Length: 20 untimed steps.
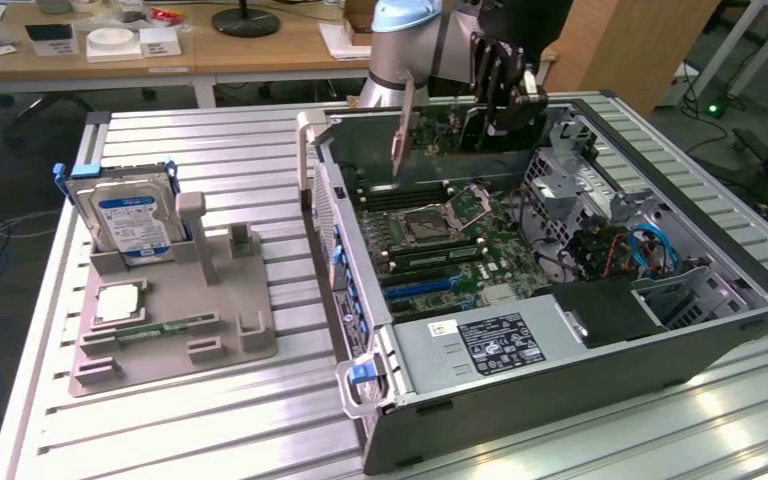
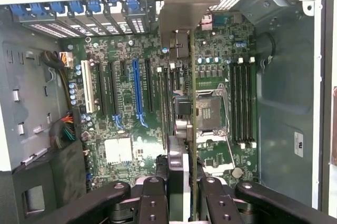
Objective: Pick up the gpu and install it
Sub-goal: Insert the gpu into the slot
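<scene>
- Slatted metal table [image 1: 224, 420], exterior view: it carries an open computer case [image 1: 558, 400] lying on its side, with bare slats all round the case.
- Toward the exterior view's left, well apart from the case, a grey fixture tray [image 1: 171, 350] holds an upright hard drive [image 1: 124, 215] with a blue-white label.
- The claw [image 1: 504, 122] hangs over the far end of the case, closed on the gpu [image 1: 444, 130]. The card stands on edge, and its silver bracket points down close to the far case wall.
- A power supply [image 1: 491, 345] fills the near corner of the case; the motherboard [image 1: 451, 250] between it and the card lies uncovered.
- Wrist view: the claw [image 2: 181, 182] clamps the gpu [image 2: 183, 19] from both faces. The card is seen edge-on, running up the middle, with its bracket at the slot-cover end of the case.
- The card edge lies between a long blue slot [image 2: 138, 92] and the processor socket [image 2: 210, 108], over the dark slots beside the blue one. Whether it touches a slot cannot be told.
- Memory slots [image 2: 242, 103] run beyond the socket, just beside a plain case wall [image 2: 284, 103].
</scene>
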Motion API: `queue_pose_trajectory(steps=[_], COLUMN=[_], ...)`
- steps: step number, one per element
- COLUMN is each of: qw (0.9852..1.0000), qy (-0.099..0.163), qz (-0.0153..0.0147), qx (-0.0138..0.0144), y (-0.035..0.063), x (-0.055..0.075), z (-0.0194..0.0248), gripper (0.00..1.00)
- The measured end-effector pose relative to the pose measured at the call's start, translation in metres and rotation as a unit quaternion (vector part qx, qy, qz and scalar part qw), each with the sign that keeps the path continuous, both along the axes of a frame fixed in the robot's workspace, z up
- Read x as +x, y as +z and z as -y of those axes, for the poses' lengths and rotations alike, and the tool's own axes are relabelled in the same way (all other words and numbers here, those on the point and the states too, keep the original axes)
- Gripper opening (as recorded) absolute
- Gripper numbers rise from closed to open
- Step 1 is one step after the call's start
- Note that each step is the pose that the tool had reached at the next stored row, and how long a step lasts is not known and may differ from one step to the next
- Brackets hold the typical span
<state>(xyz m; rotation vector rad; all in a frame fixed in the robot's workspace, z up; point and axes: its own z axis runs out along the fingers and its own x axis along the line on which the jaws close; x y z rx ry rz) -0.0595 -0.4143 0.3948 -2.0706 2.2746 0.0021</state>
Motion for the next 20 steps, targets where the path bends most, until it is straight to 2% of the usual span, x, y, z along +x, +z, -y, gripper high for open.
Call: queue_pose_trajectory(steps=[7, 12, 13, 14, 15, 16, 20], qw=[1.0000, 1.0000, 1.0000, 1.0000, 1.0000, 0.9999, 0.9999], qy=[0.001, 0.001, 0.001, 0.001, 0.001, 0.001, 0.001], qz=[0.0000, 0.0002, 0.0001, 0.0000, 0.0000, 0.0001, -0.0010], qx=[0.0000, -0.0001, -0.0009, -0.0038, -0.0085, -0.0116, -0.0122], y=[-0.0069, -0.0081, -0.0081, -0.0081, -0.0080, -0.0080, -0.0095], x=[0.0001, -0.0015, -0.0030, -0.0030, -0.0030, -0.0030, -0.0030], z=[0.0014, 0.0017, 0.0016, 0.0016, 0.0017, 0.0017, 0.0018], gripper=[0.28, 0.28, 0.28, 0.28, 0.28, 0.28, 0.28])
